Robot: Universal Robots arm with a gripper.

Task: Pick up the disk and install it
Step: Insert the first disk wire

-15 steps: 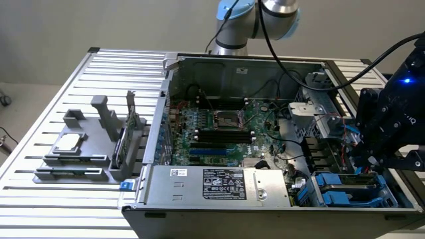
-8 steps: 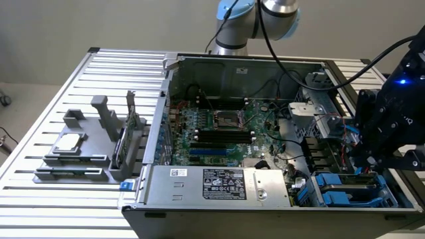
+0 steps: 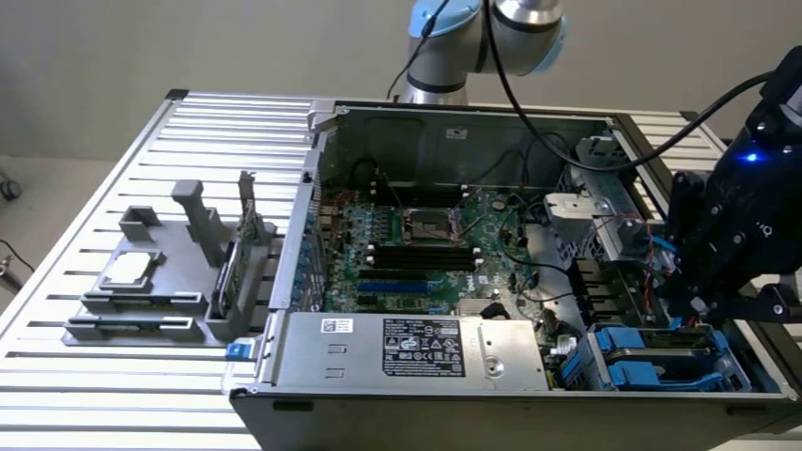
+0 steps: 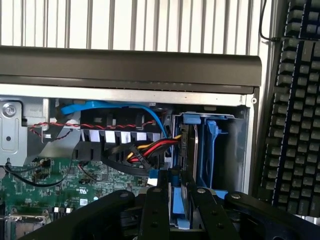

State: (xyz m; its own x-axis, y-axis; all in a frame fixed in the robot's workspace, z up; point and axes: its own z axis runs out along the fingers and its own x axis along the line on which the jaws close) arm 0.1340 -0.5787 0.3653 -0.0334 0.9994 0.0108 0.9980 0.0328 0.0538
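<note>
The disk stands edge-on between my fingers, with its bright blue carrier rail and a thin silver-grey edge showing. My gripper is part open around it. The disk reaches down into the blue drive bay at the corner of the open computer case. In the exterior view my gripper hangs over that blue bay at the case's near corner, on the exterior view's right. The lower part of the disk is hidden behind the bay's walls.
The motherboard fills the case floor. A large grey box with a sticker sits along the front wall. Red, yellow and black cables run beside the bay. A grey fixture with a small chip stands on the slatted table. A keyboard lies outside the case.
</note>
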